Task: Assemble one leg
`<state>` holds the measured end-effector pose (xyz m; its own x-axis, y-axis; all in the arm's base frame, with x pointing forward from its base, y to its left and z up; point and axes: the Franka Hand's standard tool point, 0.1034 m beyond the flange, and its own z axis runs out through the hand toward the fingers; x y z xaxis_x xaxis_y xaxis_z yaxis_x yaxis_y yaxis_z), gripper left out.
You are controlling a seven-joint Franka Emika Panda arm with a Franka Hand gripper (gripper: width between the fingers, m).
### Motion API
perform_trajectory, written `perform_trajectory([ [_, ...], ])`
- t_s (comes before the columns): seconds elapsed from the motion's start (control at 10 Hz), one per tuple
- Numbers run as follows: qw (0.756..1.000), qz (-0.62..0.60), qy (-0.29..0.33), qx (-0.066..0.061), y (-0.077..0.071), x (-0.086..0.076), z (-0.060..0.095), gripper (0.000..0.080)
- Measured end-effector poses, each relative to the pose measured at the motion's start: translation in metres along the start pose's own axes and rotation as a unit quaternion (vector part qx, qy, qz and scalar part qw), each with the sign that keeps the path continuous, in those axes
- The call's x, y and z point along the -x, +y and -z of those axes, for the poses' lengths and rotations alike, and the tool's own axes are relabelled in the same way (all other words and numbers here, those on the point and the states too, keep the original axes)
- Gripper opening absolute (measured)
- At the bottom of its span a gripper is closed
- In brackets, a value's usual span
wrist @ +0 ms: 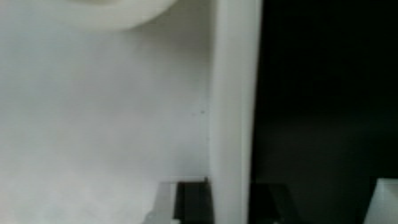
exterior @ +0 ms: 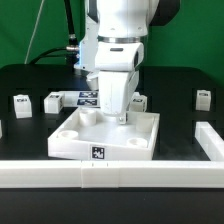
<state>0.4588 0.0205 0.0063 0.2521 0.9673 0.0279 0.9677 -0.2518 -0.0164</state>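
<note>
Several legs lie loose on the black table in the exterior view: two at the left, one at the right, one just behind the arm. The large white square panel lies in the middle. My gripper is down at its far right edge. In the wrist view the panel fills one side, and its rim runs between my dark fingers. The gripper looks shut on that rim. It holds no leg.
The marker board lies behind the panel, left of the arm. A white fence runs along the front and turns back along the exterior view's right. A round socket shows in the panel near the gripper.
</note>
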Motion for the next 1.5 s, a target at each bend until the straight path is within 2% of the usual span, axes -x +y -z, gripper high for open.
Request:
perform_trajectory([
  [0.4,1.000,0.018,-0.003,-0.002,0.001,0.000,0.001,0.0057],
  [0.5,0.998,0.054,-0.009,-0.004,0.008,-0.001,0.004,0.0057],
  [0.7,0.994,0.104,-0.013,0.001,0.016,-0.010,0.002,0.0057],
  [0.9,0.990,0.142,-0.012,0.014,0.019,-0.029,0.000,0.0057],
  [1.3,0.991,0.136,-0.013,0.013,0.019,-0.027,0.000,0.0057],
  [1.4,0.993,0.118,-0.016,0.007,0.020,-0.035,0.000,0.0057],
  [1.5,0.993,0.121,-0.015,0.007,0.023,-0.044,0.000,0.0057],
])
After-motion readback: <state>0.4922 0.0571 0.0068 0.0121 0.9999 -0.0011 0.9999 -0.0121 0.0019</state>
